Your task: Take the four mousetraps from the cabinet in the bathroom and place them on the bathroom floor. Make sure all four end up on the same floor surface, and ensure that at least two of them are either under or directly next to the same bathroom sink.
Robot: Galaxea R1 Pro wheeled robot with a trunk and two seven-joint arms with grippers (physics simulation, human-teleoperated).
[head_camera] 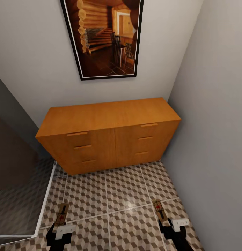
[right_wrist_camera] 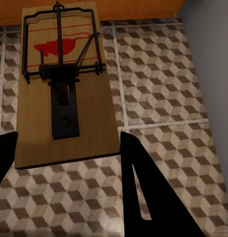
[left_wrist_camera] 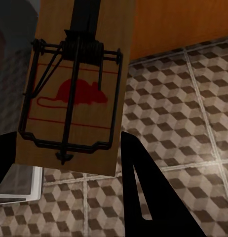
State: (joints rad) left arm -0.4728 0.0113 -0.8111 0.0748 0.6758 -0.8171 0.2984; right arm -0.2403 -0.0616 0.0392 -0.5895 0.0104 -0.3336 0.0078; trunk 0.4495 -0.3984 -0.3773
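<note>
A: Holding item one: left mousetrap point(head_camera: 61, 213), clamped in the left end effector point(head_camera: 60, 228), above the bathroom floor point(head_camera: 124, 195). Item two: right mousetrap point(head_camera: 159, 210), clamped in the right end effector point(head_camera: 168, 223). Both well short of the cabinet point(head_camera: 110, 136).

B: Orientation?

A: Each board's long axis runs out along its end effector's fingers, toward the cabinet; the right one leans slightly left.

B: Handling advice?

A: Keep both grips closed and boards level while carrying; lower each flat onto the tiles beside the sink before opening.

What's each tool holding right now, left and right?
Left tool: closed on a mousetrap, above the floor.
Right tool: closed on another mousetrap, also off the floor.
</note>
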